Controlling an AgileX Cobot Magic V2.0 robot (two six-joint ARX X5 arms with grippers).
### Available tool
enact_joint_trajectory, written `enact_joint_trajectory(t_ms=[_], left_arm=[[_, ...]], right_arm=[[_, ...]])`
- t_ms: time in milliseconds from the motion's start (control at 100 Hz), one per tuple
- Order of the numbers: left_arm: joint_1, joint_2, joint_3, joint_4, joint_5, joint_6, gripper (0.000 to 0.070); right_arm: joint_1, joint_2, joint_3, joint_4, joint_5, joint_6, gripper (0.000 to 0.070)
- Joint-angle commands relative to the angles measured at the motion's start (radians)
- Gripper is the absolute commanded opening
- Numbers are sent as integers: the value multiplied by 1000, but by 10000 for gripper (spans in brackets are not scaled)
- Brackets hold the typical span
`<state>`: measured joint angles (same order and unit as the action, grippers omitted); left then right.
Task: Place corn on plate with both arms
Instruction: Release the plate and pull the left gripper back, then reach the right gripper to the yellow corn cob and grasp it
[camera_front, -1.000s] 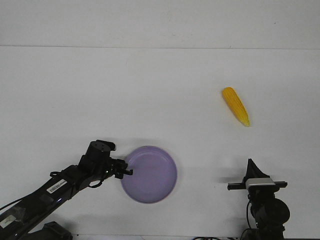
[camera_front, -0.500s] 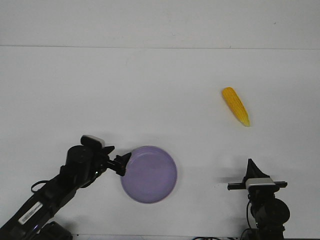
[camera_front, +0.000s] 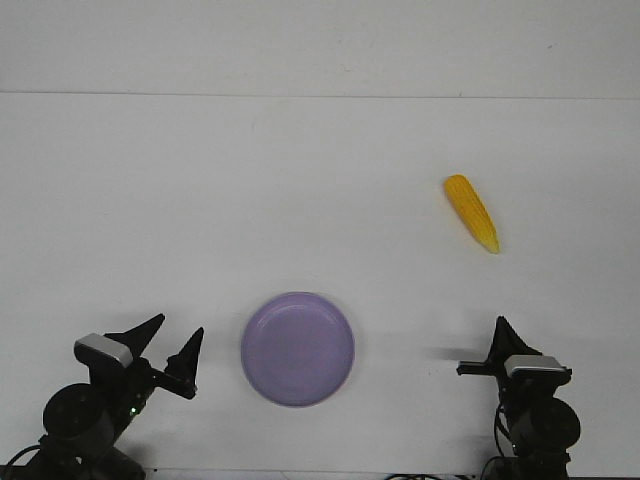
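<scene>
The yellow-orange corn (camera_front: 472, 212) lies on the white table at the right, its pale tip pointing toward the near right. The lavender plate (camera_front: 298, 349) sits near the front centre, with nothing on it. My left gripper (camera_front: 168, 349) is open and empty, drawn back at the front left, well left of the plate. My right gripper (camera_front: 497, 335) is at the front right, far below the corn; only one dark fingertip shows, and it is shut on nothing.
The white table surface (camera_front: 250, 200) stretches back to a white wall. Nothing else stands on it.
My left arm let go of the plate's left rim and drew back to the front left, fingers open. The plate, corn and right arm stayed in place.
</scene>
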<state>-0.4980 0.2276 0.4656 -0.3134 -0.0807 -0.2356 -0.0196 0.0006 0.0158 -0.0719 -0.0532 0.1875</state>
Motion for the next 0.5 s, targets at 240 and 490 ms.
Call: enact_joint_trajectory(t_ms=[240,490], left_arm=[[-5,8,18,22,-5,-20,499],[-5,10,18,22,-6,-19,499]], right_arm=[[1,166,291,39,89,67,332],[1,706,682,-129,33,-130,531]])
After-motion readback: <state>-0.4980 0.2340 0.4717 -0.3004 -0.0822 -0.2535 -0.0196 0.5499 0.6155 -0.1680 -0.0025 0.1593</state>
